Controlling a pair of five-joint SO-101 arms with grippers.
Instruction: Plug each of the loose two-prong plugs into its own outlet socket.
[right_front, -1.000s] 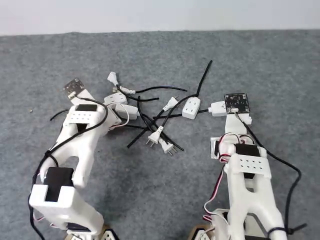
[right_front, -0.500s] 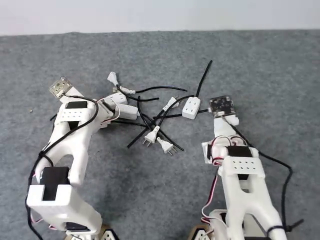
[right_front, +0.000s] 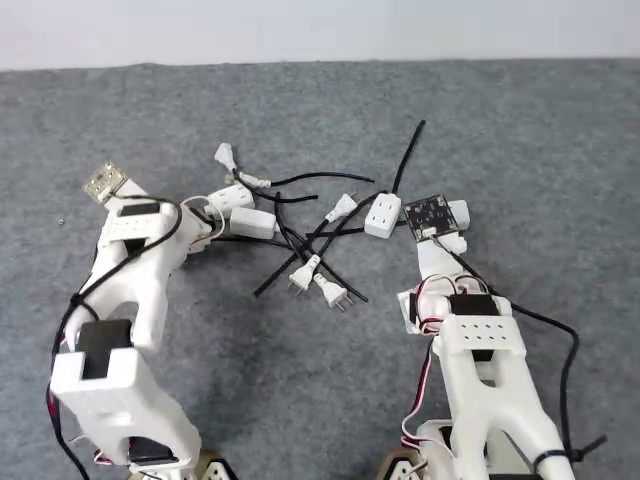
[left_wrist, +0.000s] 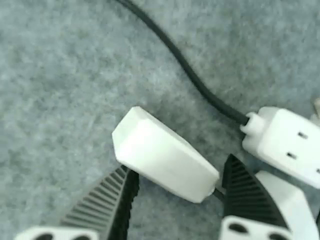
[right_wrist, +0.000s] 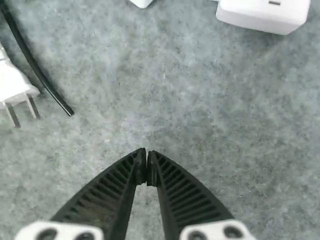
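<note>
Caught with the left pincer (left_wrist: 180, 172) spread apart either side of one end of a white socket block (left_wrist: 160, 152), angled across the gap at lower centre of the left wrist view. Held the right pincer (right_wrist: 146, 160) pressed together on nothing, above bare grey counter (right_wrist: 210, 100). Showed three loose plugs (right_front: 305, 275) lying among tangled black cords (right_front: 410, 152) at centre of the high view, unplugged. Risked, on closing, twisting the skewed block free, or tugging cords and scattering plugs.
</note>
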